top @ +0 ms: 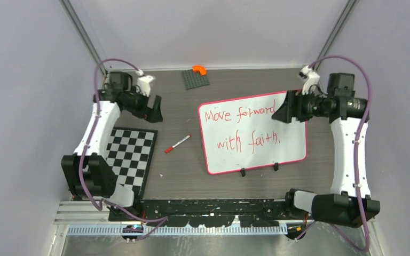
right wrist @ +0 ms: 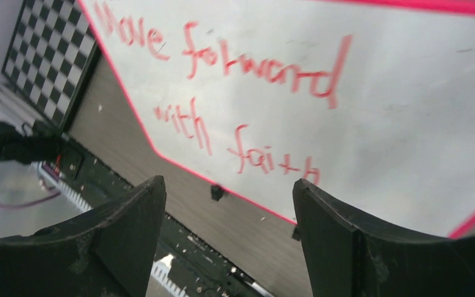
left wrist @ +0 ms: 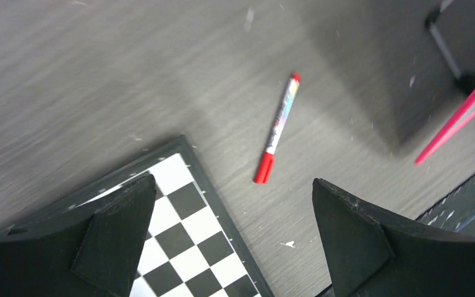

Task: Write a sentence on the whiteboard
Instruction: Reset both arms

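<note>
The whiteboard (top: 293, 144) with its pink-red rim lies flat right of centre; it also fills the right wrist view (right wrist: 408, 124). The sentence (top: 240, 128) in red marker reads "Move forward / with faith." and shows in the right wrist view (right wrist: 241, 93). A red-capped marker (top: 177, 144) lies on the table left of the board, also seen in the left wrist view (left wrist: 277, 129). My left gripper (top: 156, 111) is open and empty, raised above the table at the back left. My right gripper (top: 283, 111) is open and empty over the board's upper right part.
A black-and-white checkerboard mat (top: 131, 154) lies at the left, its corner in the left wrist view (left wrist: 185, 241). A small grey studded plate (top: 195, 79) with an orange piece (top: 199, 69) sits at the back. Two black clips (top: 259, 169) sit on the board's near edge.
</note>
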